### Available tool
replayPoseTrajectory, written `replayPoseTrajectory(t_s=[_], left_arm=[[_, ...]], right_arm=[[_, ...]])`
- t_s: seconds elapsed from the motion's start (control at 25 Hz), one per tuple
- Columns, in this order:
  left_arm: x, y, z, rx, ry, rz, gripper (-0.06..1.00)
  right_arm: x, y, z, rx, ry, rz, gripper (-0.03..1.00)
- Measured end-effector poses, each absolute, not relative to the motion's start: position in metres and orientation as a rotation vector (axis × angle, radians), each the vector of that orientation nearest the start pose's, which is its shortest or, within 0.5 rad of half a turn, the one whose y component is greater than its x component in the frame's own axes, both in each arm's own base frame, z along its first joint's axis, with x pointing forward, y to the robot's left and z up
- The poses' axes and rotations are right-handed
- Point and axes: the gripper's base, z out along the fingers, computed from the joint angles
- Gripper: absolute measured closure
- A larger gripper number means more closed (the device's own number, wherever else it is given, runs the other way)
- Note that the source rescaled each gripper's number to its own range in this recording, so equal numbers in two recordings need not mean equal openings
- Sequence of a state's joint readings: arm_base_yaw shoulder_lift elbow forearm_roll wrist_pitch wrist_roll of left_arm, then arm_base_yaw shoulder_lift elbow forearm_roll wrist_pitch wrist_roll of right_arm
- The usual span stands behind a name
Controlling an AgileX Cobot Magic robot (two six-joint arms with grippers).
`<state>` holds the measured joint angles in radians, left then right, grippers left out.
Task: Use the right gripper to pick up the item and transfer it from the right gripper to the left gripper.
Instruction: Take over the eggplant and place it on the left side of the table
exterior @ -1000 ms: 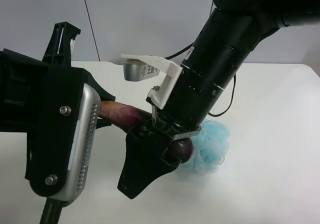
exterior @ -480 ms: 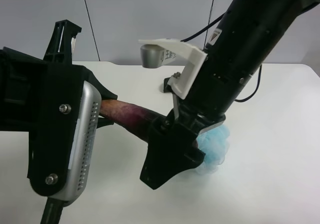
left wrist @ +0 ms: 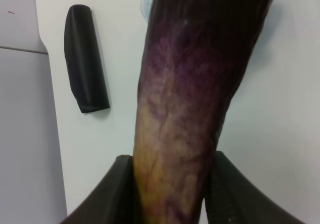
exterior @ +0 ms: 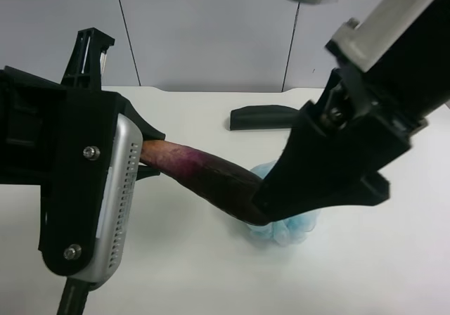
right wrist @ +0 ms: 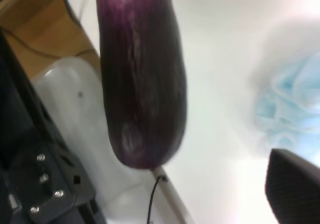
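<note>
Eggplant (exterior: pixel 204 174) is clamped by its pale end in your left hand (left wrist: pixel 170 184), nearest the camera, above the table (exterior: pixel 394 259). Just beyond, your right hand (exterior: pixel 320 188) stands with its fingers apart and grips nothing. I judge the handover made; next, lift the right hand clear of the blue bath pouf (exterior: pixel 288 223).

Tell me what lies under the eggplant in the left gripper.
Under the eggplant is white table. A light-blue pouf lies there near its dark end, partly covered by the eggplant and the right gripper; the rest is in view.
</note>
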<state>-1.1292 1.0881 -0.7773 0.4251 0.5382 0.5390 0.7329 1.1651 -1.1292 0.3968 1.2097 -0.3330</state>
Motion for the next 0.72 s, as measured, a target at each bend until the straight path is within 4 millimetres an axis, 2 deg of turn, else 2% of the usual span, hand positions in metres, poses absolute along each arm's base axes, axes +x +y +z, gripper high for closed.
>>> replayPoseTrajectory(t_s=[0.24, 0.52, 0.6, 0.72], left_arm=[[0.111, -0.190, 0.298, 1.877, 1.288, 0.127, 0.94], [0.111, -0.190, 0.298, 1.877, 1.288, 0.127, 0.94], [0.111, -0.190, 0.298, 1.876, 1.288, 0.127, 0.94], [0.111, -0.190, 0.298, 1.874, 1.292, 0.125, 0.94]], right_arm=[[0.106, 0.136, 0.385, -1.163, 2.333, 0.673, -0.03], [0.074, 0.098, 0.409, -1.101, 2.168, 0.605, -0.03], [0.065, 0.088, 0.406, -1.089, 2.145, 0.580, -0.03], [0.054, 0.075, 0.382, -1.096, 2.169, 0.541, -0.03]])
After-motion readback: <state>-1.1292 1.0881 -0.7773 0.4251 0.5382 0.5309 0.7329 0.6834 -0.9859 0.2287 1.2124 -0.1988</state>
